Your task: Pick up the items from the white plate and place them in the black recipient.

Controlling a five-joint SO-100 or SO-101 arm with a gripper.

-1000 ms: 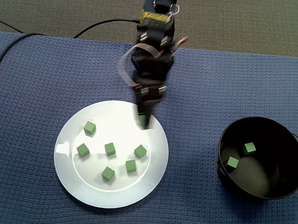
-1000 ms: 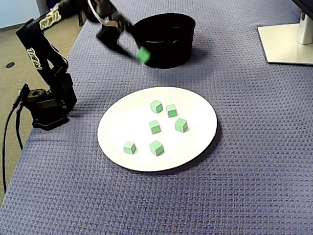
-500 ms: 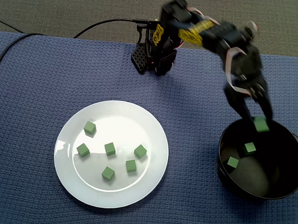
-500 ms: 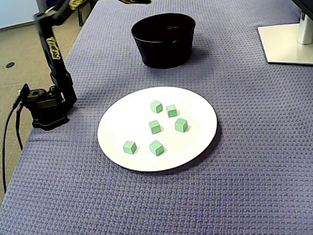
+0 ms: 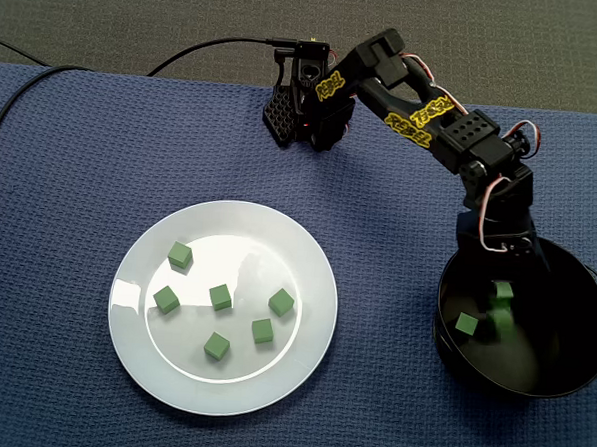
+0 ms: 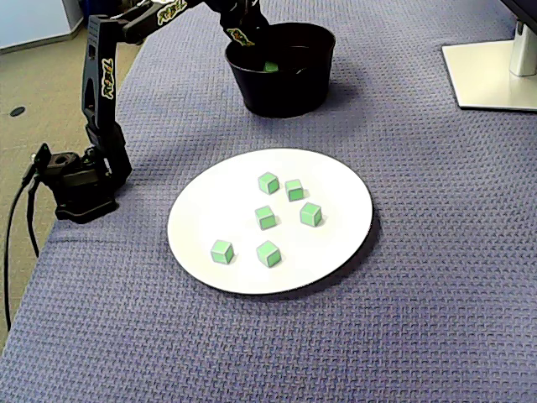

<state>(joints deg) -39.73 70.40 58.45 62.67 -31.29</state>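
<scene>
Since the gripper [image 5: 494, 306] is down inside the black bowl [image 5: 441, 331], at the right side of the fixed view from above, the next thing to pick must be looked for to its left, on the white plate [image 5: 220, 392]. Plate and bowl are well apart, and only blue cloth [image 5: 385, 288] is seen between them.

The nearest cube [image 5: 281, 302] sits on the right part of the plate, on the side that faces the bowl. It is judged to be the easiest one to reach next. All the cubes are the same on every side, so no long side has to be lined up. Only one arm [image 5: 424, 115] is there, so no choice of arm has to be made.

How wide the gripper is cannot be told, because its dark fingers are lost against the dark inside of the bowl. A green cube [image 5: 502, 291] is seen right at the fingertips. It is being let go into the bowl. A second cube [image 5: 465, 324] lies on the bowl floor, just to the left of the gripper in that view.

Six green cubes are counted on the plate, in both fixed views. Three green cubes are counted in the bowl from above; from the side view only one can be made out. One plate and one bowl are seen.
</scene>
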